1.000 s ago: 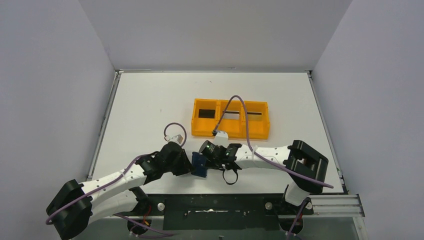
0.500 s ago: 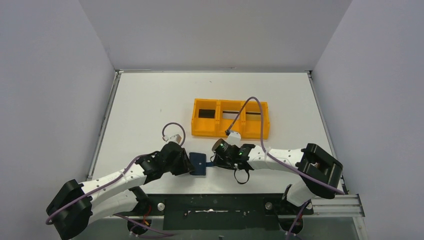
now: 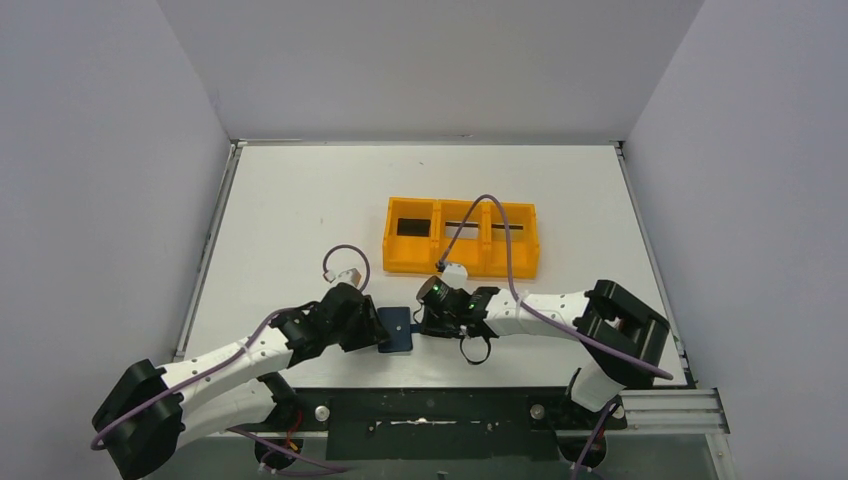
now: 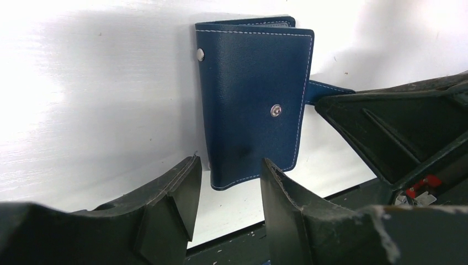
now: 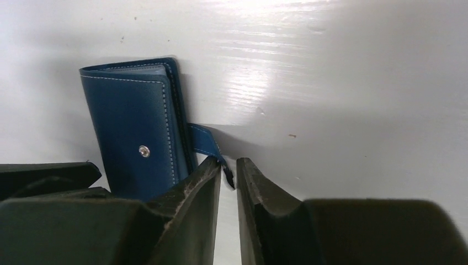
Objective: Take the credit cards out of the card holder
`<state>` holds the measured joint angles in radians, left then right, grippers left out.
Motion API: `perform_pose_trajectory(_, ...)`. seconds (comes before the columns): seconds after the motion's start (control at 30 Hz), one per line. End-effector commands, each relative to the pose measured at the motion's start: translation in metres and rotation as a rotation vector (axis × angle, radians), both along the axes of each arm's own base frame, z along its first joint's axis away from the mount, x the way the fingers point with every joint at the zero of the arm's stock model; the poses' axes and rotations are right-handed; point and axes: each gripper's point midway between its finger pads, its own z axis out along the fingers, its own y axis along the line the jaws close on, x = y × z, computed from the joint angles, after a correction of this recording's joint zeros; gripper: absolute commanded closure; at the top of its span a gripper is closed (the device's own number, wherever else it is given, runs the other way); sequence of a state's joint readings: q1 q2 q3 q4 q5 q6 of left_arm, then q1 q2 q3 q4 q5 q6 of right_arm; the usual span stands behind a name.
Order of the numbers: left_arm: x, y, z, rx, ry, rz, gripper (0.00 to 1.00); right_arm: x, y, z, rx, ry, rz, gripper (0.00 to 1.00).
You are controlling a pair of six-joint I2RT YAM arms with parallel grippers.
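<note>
The card holder (image 3: 398,328) is a navy bifold wallet lying closed on the white table between my two grippers. In the left wrist view the card holder (image 4: 251,99) shows a metal snap, and my left gripper (image 4: 229,171) is open with its fingertips either side of the holder's near corner. In the right wrist view the card holder (image 5: 132,127) has its closure tab (image 5: 203,139) sticking out to the right. My right gripper (image 5: 228,168) is nearly closed, with the tab's tip between its fingertips. No credit cards show; only pale layer edges at the holder's top.
An orange three-compartment tray (image 3: 460,264) stands just behind the grippers, with dark flat items inside. The table's near edge and a dark metal rail (image 3: 440,410) lie close below the holder. Purple cables loop over both arms.
The holder, tilted up a second ago, now lies flat. My right gripper pulled back to the right, then came left again to the tab. The left arm has hardly moved.
</note>
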<state>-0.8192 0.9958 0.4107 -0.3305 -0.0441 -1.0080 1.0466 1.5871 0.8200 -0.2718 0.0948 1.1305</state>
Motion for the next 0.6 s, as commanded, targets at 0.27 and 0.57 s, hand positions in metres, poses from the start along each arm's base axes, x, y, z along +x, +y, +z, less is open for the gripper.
perform_pose_trajectory(0.27,0.028,0.000,0.049,-0.011,-0.145,0.052,0.54,0.012,0.013,0.062,0.025,-0.175,-0.033,1.00)
perform_pose_trajectory(0.57,0.035,0.010,0.074,-0.053,-0.220,0.134,0.47,0.005,0.022,0.117,0.158,-0.281,-0.033,1.00)
